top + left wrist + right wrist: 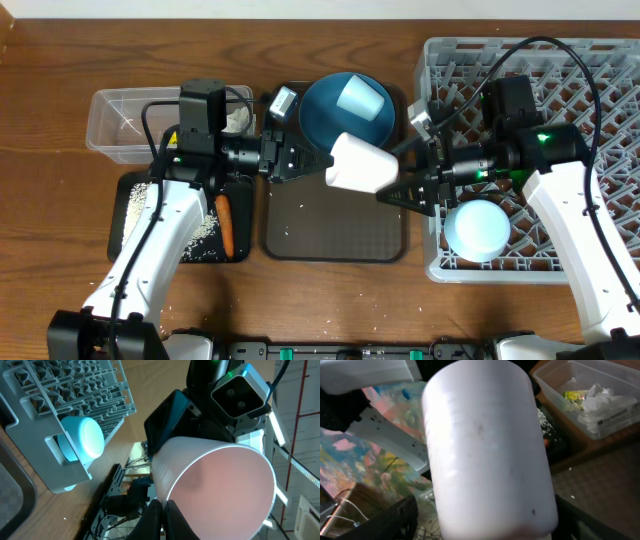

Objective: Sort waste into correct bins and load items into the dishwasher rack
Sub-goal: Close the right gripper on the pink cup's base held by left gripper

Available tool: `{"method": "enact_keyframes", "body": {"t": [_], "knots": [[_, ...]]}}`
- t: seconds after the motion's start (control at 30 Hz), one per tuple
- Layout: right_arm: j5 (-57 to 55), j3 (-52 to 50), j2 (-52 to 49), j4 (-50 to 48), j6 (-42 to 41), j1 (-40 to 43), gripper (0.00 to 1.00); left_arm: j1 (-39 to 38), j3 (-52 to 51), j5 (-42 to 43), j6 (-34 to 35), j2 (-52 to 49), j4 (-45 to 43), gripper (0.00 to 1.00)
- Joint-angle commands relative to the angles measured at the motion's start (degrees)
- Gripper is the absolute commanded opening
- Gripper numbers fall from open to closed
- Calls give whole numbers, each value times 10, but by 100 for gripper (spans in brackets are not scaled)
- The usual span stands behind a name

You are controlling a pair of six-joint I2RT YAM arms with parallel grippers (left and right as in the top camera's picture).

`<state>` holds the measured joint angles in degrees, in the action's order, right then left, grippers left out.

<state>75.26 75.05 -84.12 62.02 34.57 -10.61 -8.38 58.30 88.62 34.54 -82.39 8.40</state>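
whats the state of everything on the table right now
pink cup: on its side in the air, left gripper shut on its rim
right gripper: fingers astride the cup's base, grip unclear
light-blue cup: lying on the dark-blue plate
bowl: upside down in the rack
wrapper: in the clear tub
carrot, rice: in the black tray

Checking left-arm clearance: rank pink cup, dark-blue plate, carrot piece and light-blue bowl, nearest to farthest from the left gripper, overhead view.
From the left gripper:
1. pink cup, at its fingertips.
2. dark-blue plate, just ahead, to the right.
3. carrot piece, in the black tray, on the left.
4. light-blue bowl, in the rack, far right.
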Motion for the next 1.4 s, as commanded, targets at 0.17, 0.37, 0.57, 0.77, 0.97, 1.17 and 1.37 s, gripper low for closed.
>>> {"method": "enact_keyframes", "body": {"t": [0.17,0.37,0.57,0.77,0.97,1.17,1.37], "knots": [[43,9,1,3,20,-19,70,-1,2,15,0,13,-21,6],[43,9,1,-7,24,-21,72,-1,2,15,0,13,-21,6],[29,9,1,-9,23,-22,80,-1,2,15,0,13,-21,6],[21,9,1,-7,23,-22,68,-1,2,15,-2,13,-21,6],[-5,8,1,5,24,-22,76,-1,2,15,-2,13,-23,6],[-17,6,1,8,23,-22,86,-1,2,15,-2,13,-30,6],[-17,6,1,6,23,-22,77,-1,2,15,-2,13,-30,6]]}}
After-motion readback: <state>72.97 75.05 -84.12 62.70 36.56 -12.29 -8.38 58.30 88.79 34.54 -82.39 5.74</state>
